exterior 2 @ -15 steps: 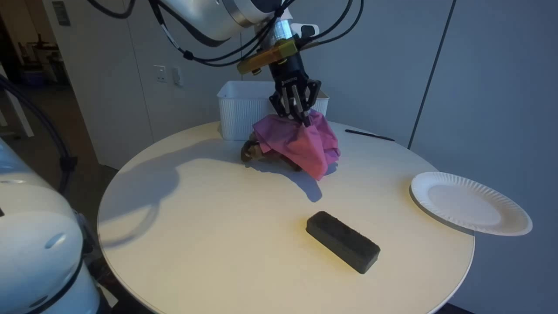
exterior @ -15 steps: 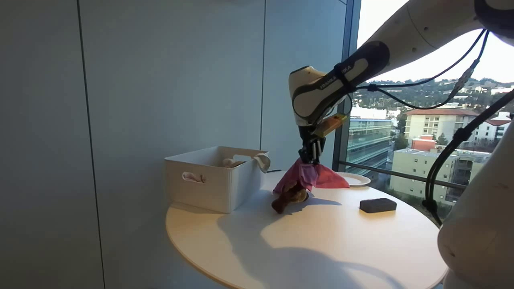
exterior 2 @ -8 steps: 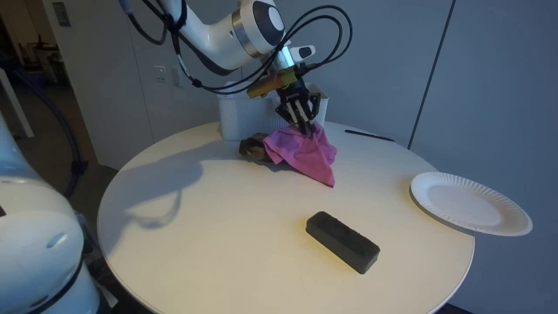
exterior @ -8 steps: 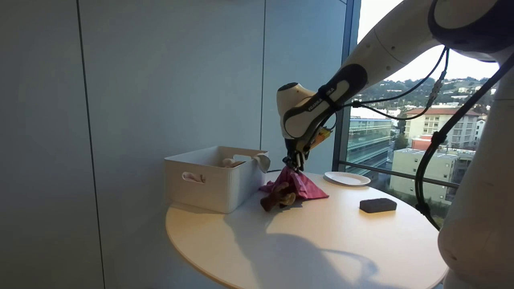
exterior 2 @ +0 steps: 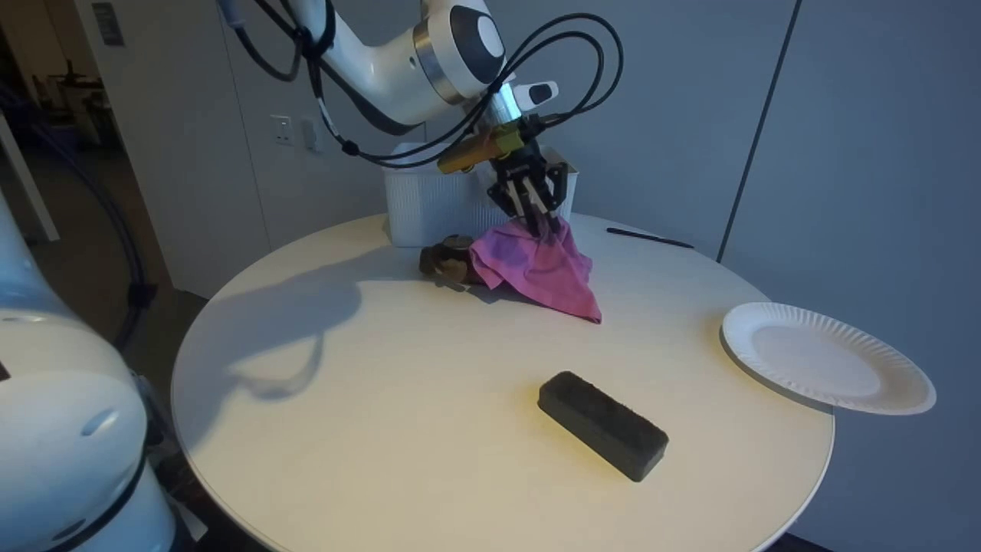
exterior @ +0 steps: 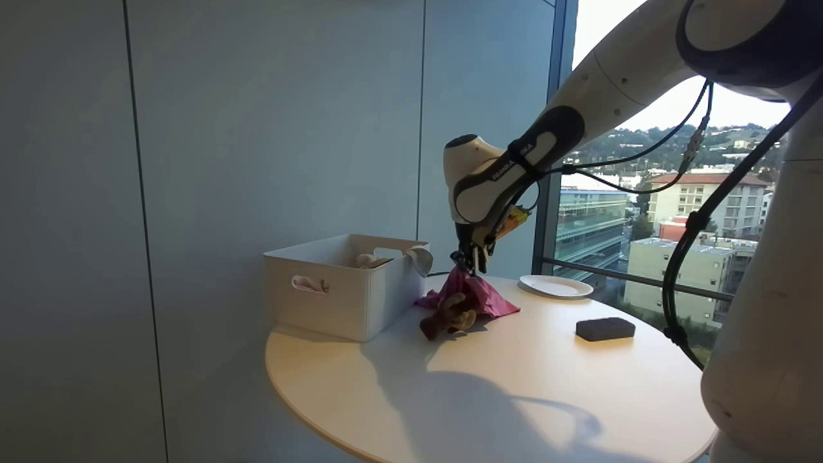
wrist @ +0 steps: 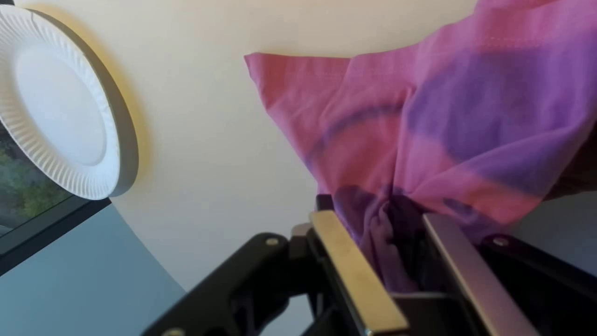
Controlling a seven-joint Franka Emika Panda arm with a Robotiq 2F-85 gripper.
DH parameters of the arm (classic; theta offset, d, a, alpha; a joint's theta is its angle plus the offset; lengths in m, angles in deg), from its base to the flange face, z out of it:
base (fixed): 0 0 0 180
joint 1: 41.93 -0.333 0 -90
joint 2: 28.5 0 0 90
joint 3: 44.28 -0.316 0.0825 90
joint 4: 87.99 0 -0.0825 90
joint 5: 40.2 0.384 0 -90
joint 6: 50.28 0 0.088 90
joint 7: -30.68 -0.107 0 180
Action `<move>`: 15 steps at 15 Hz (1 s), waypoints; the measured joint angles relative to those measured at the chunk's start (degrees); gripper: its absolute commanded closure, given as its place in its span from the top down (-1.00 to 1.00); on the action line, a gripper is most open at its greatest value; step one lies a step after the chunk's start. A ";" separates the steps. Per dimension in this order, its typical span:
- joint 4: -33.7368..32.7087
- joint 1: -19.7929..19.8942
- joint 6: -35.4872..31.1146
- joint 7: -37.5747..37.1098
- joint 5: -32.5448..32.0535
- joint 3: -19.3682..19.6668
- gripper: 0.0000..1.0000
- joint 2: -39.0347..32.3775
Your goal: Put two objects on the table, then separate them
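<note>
The fingers [wrist: 355, 270] have just parted around the top of the pink cloth [exterior 2: 540, 270], which rests on the counter [exterior 2: 398, 429] near the edge with the white box [exterior 2: 425, 205]. The brown plush [exterior 2: 443, 264] seems partly under it, so separating probably remains.

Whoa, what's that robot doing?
The robot arm has its gripper at the peak of the pink cloth. Its jaws stand a little apart, with bunched cloth between them. The cloth's lower edges look to be on the table, right up against a brown lumpy thing, so those two don't look separated yet. A black block and a plate are farther off.
</note>
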 measured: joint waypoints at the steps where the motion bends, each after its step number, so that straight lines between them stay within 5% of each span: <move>1: 0.06 -0.01 0.06 0.00 0.00 0.01 0.36 -0.03; 5: 1.04 -0.55 -2.76 1.40 0.66 -0.01 0.97 2.14; 12: 8.26 -5.97 3.81 25.63 23.14 1.14 1.00 15.80; 15: 13.14 -7.45 8.52 33.00 26.96 2.72 1.00 17.00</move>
